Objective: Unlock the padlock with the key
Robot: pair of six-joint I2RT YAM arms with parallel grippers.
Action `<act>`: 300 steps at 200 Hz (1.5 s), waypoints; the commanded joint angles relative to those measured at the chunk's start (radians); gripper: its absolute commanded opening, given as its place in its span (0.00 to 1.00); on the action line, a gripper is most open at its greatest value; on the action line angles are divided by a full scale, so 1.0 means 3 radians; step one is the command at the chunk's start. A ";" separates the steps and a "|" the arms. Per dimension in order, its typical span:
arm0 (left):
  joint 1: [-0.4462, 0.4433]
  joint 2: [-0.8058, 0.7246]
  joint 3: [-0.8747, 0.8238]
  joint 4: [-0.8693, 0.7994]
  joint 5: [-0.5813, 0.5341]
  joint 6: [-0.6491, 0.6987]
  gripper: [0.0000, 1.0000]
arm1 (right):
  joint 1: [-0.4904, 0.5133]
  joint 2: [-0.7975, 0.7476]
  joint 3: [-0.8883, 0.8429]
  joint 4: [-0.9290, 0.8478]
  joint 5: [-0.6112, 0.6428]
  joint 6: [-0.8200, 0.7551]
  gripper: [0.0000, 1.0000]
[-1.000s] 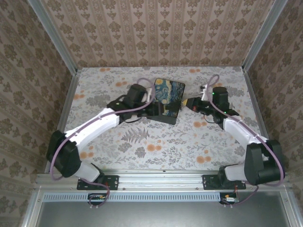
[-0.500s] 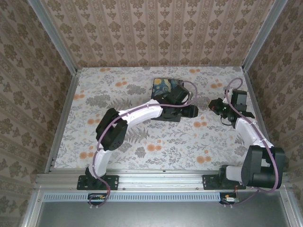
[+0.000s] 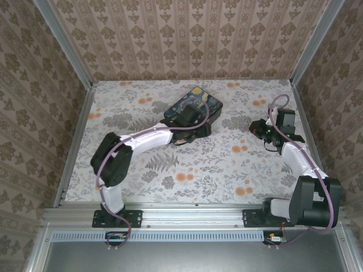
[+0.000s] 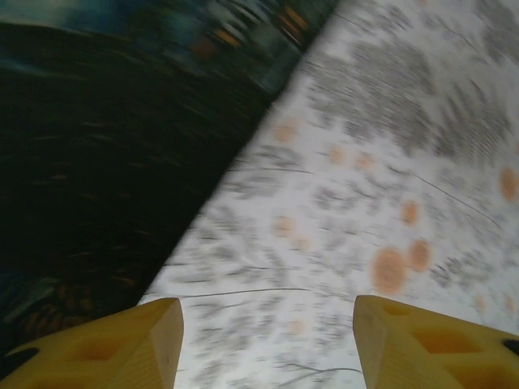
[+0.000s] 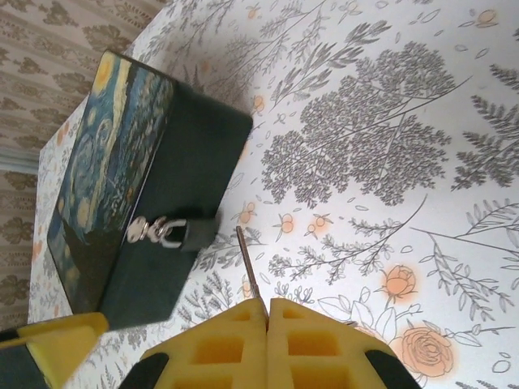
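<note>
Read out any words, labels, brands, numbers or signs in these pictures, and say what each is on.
No readable text anywhere.
The box: only a swirly blue-and-yellow painting on its lid, no lettering.
The table cover and the walls: printed plants and ornaments only.
Left wrist view: motion-blurred, nothing legible.
The key in the right gripper: bare metal, no stamp visible.

Top external: high, behind the arm bases, looking down on the whole table (image 3: 227,170). Left wrist: past the left gripper (image 4: 266,320), blurred, hard against the box (image 4: 97,162) side. Right wrist: farther back, facing the same box from the table's right edge.
</note>
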 commanded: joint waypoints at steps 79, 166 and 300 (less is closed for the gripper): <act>-0.0088 -0.0118 -0.0266 -0.0594 -0.0696 0.0201 0.61 | 0.0636 -0.0006 -0.0108 -0.0013 -0.0102 -0.0068 0.00; -0.0258 0.0391 -0.0058 -0.0200 -0.1134 0.0036 0.62 | 0.0636 -0.0204 -0.0134 -0.0149 -0.0146 -0.0131 0.00; -0.0265 0.0799 0.0271 0.0004 -0.1791 -0.0021 0.52 | 0.0677 -0.0056 -0.0155 0.0078 -0.0232 -0.0021 0.00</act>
